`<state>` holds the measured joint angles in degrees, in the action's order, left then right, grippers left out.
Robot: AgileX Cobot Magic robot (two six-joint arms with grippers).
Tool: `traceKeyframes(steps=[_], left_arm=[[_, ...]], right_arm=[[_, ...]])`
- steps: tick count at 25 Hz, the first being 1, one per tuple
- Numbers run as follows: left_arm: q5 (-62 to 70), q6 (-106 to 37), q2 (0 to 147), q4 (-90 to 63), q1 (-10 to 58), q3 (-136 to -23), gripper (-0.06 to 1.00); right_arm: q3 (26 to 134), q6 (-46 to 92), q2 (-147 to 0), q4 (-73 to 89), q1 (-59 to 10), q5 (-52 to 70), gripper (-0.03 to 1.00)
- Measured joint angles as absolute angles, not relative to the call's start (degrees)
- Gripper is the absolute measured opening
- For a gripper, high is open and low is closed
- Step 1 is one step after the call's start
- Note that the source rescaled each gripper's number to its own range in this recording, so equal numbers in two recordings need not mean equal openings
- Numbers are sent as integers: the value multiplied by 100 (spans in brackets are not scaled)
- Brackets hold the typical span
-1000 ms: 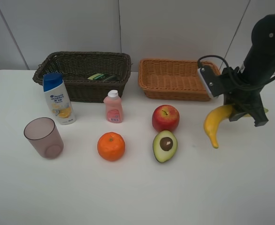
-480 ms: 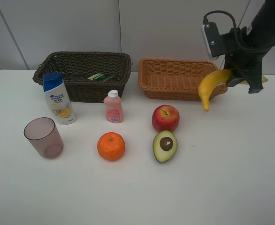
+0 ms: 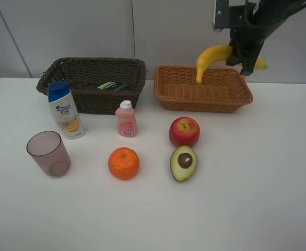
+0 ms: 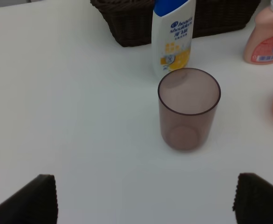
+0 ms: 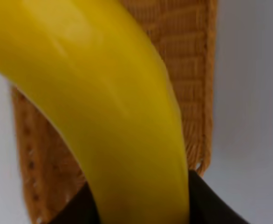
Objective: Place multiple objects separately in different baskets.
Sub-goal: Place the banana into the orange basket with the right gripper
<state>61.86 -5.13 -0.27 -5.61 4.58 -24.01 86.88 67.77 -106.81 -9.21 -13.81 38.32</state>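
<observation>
Yellow banana [image 3: 211, 56] hangs pinched in my right gripper [image 3: 242, 57] above the tan basket [image 3: 204, 102], which sits by the far edge of the table [image 3: 247, 188]. My left gripper [image 4: 146, 200] stands spread wide over the table, the cup [image 4: 188, 108] ahead, untouched.

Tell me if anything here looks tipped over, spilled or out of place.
Nothing stands out. The shampoo bottle, pink bottle and cup stand upright with nothing spilled. The banana is off the table only because the right gripper holds it in the air by the tan basket.
</observation>
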Motion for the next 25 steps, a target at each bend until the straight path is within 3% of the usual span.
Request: traceKeyframes(steps=[14,25], left_arm=[[6186,-513,-27,-561,458,-2401,100],[6186,-513,-27,-561,458,-2401,100]], right_arm=[[9356,6555,-12241,-769,-1381,2829,0],[9356,6548,-12455,-669,-1280,2559,0]])
